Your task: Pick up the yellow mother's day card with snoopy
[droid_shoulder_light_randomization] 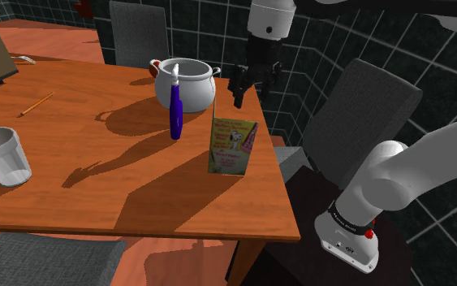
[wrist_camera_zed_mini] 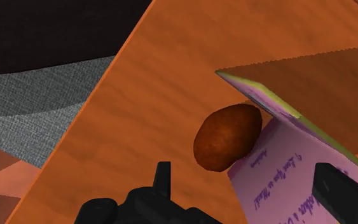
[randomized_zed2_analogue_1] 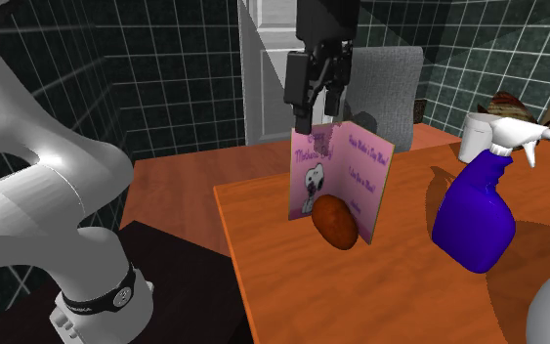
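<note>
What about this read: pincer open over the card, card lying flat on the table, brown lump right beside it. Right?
Not quite. The card isn't lying flat: it stands upright, folded open, on the table, as the second exterior view shows. The rest is right: the pincer is open over it, and the brown lump sits right beside it.

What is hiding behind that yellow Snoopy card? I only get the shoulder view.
Observer: A brown egg-shaped lump lies on the table, close by the card's open side.
Visitor: Open? It looks flat to me.
Observer: It stands half open like a book, and its inside is pink with purple writing.
Visitor: Have the jaws grabbed it yet?
Observer: No. The wrist view shows the jaws apart, clasping nothing, with the card just below them.
</note>
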{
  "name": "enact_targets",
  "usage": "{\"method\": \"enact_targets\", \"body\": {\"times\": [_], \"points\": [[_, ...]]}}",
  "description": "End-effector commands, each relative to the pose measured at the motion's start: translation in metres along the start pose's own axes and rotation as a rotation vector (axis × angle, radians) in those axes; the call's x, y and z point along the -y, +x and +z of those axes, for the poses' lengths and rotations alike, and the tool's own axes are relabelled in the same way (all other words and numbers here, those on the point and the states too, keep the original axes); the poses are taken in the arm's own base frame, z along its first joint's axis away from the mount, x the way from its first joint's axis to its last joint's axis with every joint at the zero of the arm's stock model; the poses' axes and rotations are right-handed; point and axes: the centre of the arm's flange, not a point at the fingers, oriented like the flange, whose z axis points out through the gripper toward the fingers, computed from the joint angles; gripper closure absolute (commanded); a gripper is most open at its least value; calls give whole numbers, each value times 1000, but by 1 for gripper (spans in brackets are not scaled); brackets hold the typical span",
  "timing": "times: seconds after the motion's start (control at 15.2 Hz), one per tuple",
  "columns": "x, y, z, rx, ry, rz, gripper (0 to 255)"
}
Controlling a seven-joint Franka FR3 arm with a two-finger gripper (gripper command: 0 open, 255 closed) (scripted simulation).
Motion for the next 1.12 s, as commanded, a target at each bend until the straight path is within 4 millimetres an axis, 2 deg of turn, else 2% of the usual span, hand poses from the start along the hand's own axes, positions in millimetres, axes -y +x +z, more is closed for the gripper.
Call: {"method": "enact_targets", "body": {"times": [0.0,0.4,0.86,0.99,1.06], "points": [[27,5,4,-4,-1,0,0],[101,14,12,-14,-8,-2,0],[101,14,49,-14,-8,-2,0],[101,14,52,-14,-8,-2,0],[101,14,52,-15,-8,-2,255]]}}
